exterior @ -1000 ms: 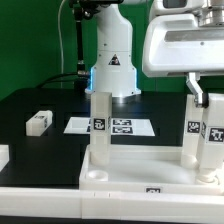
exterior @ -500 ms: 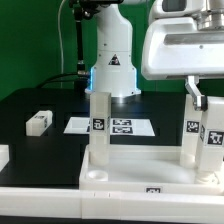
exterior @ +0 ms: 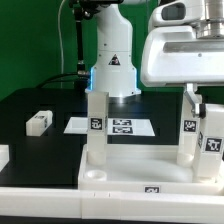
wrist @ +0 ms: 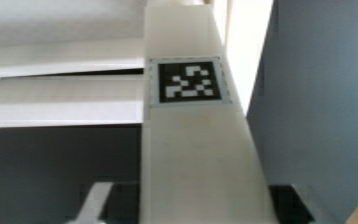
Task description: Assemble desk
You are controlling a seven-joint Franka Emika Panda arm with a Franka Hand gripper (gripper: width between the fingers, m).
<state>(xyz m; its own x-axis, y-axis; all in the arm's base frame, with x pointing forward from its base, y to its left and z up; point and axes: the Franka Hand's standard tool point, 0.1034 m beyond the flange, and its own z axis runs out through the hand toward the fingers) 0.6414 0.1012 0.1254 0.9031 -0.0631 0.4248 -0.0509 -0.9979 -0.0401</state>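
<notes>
The white tabletop panel (exterior: 130,172) lies at the front of the black table. Two white tagged legs stand upright in its sockets, one on the exterior view's left (exterior: 95,125) and one on the right (exterior: 187,130). My gripper (exterior: 206,104) is shut on a third tagged leg (exterior: 213,145) and holds it upright at the panel's right corner. Its foot sits in the socket there. In the wrist view this leg (wrist: 194,130) runs between my fingers (wrist: 105,195), with the panel (wrist: 51,105) beyond.
The marker board (exterior: 125,126) lies behind the panel, before the robot base (exterior: 112,65). A loose white leg (exterior: 38,122) lies on the table at the exterior view's left; another white part (exterior: 3,155) shows at the left edge. A white rail (exterior: 50,208) runs along the front.
My gripper has sunk a little with the held leg. The panel and its standing legs have shifted slightly to the exterior view's left.
</notes>
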